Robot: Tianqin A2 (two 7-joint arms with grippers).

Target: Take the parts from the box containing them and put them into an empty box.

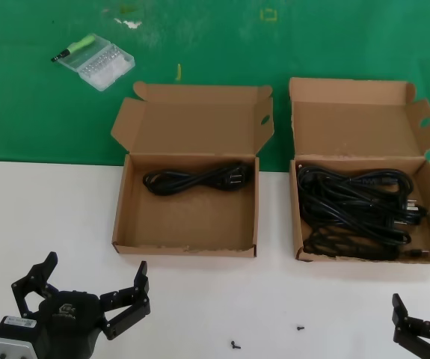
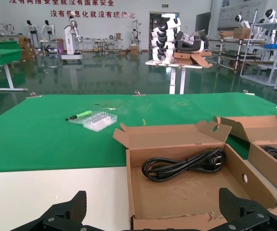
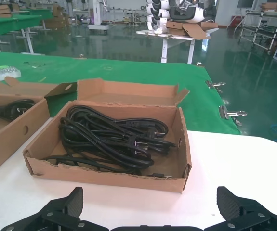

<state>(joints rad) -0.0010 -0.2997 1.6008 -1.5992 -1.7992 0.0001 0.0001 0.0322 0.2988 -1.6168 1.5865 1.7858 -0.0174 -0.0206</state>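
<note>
The box containing the parts [image 1: 364, 256] stands at the right with its lid up; it holds a tangled pile of black power cords [image 1: 353, 206] [image 3: 109, 137]. The box [image 1: 185, 249] at the left, lid also up, has one coiled cord [image 1: 196, 180] [image 2: 186, 163] lying along its far wall. My left gripper [image 1: 95, 268] [image 2: 152, 202] hovers open and holding nothing over the white table, just in front of the left box. My right gripper [image 3: 150, 199] is open and holding nothing in front of the right box [image 3: 104, 175]; only one finger [image 1: 398, 308] shows in the head view.
A clear plastic screw case with a green-handled screwdriver [image 1: 99, 61] lies on the green mat behind the boxes. Two tiny black screws [image 1: 235, 345] [image 1: 300, 327] lie on the white table between my grippers. A strip of table separates the two boxes.
</note>
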